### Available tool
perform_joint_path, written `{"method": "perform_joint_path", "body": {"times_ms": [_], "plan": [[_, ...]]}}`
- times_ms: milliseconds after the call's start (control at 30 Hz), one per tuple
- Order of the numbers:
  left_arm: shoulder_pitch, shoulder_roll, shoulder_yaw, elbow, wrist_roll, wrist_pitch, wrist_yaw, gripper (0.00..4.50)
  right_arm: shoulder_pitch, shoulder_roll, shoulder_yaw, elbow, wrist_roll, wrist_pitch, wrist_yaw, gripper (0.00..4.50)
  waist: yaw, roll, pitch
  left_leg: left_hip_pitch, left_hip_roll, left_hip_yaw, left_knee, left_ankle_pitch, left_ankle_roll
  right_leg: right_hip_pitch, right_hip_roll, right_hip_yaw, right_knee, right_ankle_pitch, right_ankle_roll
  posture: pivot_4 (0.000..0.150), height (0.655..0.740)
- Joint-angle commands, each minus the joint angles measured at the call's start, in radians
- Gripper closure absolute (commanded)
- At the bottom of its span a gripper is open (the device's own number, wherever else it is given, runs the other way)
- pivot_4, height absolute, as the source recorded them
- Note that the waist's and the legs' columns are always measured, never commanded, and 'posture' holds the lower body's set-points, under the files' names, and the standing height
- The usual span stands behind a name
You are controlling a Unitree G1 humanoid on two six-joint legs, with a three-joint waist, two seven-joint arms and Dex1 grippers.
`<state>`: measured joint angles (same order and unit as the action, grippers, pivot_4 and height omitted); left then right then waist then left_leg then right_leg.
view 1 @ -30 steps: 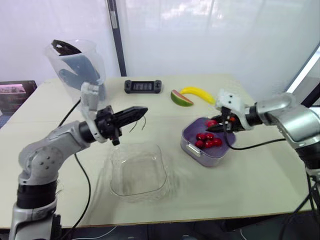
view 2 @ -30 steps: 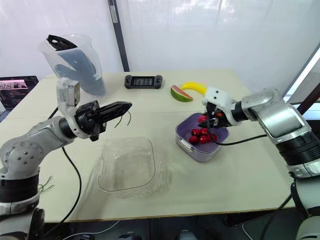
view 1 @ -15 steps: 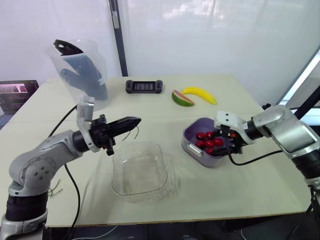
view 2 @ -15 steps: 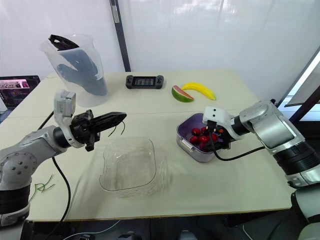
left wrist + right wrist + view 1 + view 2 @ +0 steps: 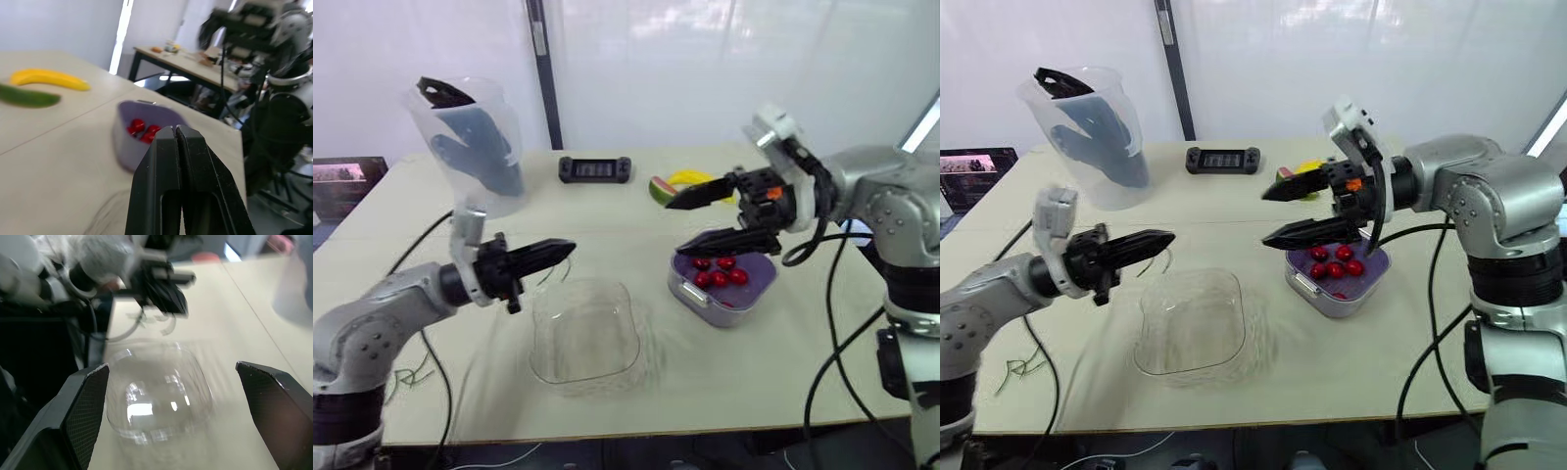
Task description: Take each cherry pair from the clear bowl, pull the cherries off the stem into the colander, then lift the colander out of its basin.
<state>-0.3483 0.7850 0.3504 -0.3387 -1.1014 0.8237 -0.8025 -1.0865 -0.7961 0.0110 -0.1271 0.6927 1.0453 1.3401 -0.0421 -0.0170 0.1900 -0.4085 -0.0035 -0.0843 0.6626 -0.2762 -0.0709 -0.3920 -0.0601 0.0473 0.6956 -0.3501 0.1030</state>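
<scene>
Clear plastic bowl (image 5: 584, 333): front centre of table (image 5: 803, 372), between the two arms. Purple colander (image 5: 695, 291): on table to robot's right of bowl, near but apart; its basin can't be told apart from it. Red cherries (image 5: 717, 275): several, clustered inside colander. L gripper (image 5: 570, 246): fingers pressed tight together, thin green stem (image 5: 1164, 260) hanging at the tips; hovers above table by bowl's rear-left rim, pointing toward colander. R gripper (image 5: 674, 228): fingers spread wide, holding nothing, raised above colander's left side, pointing toward robot's left. Misc. at far side of table: black game controller (image 5: 594, 168); watermelon slice (image 5: 658, 189) w/ yellow banana (image 5: 690, 178) just beside it, both partly behind R gripper; clear jug (image 5: 470, 137) w/ dark item inside, rear left.
</scene>
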Motion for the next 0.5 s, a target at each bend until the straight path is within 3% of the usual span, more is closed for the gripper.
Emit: {"method": "perform_joint_path", "body": {"times_ms": [33, 133, 300, 500], "plan": [[0.083, 0.054, 0.147, -0.020, -0.016, -0.001, -0.006, 4.50, 0.007, 0.021, -0.030, -0.013, 0.037, -0.004, -0.037, 0.10, 0.001, 0.000, 0.000, 0.000, -0.001, 0.001, 0.000, 0.000, 0.000, 0.000, -0.001, 0.000, 0.000, 0.000, 0.000, 0.150, 0.7400], [0.217, 0.069, 0.287, 0.007, -0.039, 0.007, -0.032, 4.50, 0.011, 0.048, -0.025, -0.007, 0.052, -0.015, -0.057, 0.10, -0.001, 0.000, 0.000, 0.000, -0.001, 0.001, 0.000, 0.000, 0.000, 0.000, -0.002, 0.000, 0.000, 0.000, 0.000, 0.150, 0.7400], [0.587, 0.026, 0.498, 0.033, 0.074, -0.050, -0.101, 4.50, 0.003, 0.091, -0.004, 0.011, 0.068, -0.037, -0.063, 0.10, -0.018, 0.001, 0.000, 0.000, 0.001, 0.002, -0.003, 0.000, 0.001, -0.003, -0.002, 0.001, -0.001, 0.000, 0.000, 0.150, 0.7400], [0.770, -0.056, 0.530, 0.114, 0.117, -0.087, -0.133, 4.50, -0.013, 0.121, 0.029, 0.022, 0.068, -0.054, -0.062, 0.10, 0.003, 0.001, 0.000, 0.001, 0.000, 0.002, -0.002, 0.000, 0.001, -0.001, -0.003, 0.000, -0.002, 0.000, 0.000, 0.150, 0.7400]]}}
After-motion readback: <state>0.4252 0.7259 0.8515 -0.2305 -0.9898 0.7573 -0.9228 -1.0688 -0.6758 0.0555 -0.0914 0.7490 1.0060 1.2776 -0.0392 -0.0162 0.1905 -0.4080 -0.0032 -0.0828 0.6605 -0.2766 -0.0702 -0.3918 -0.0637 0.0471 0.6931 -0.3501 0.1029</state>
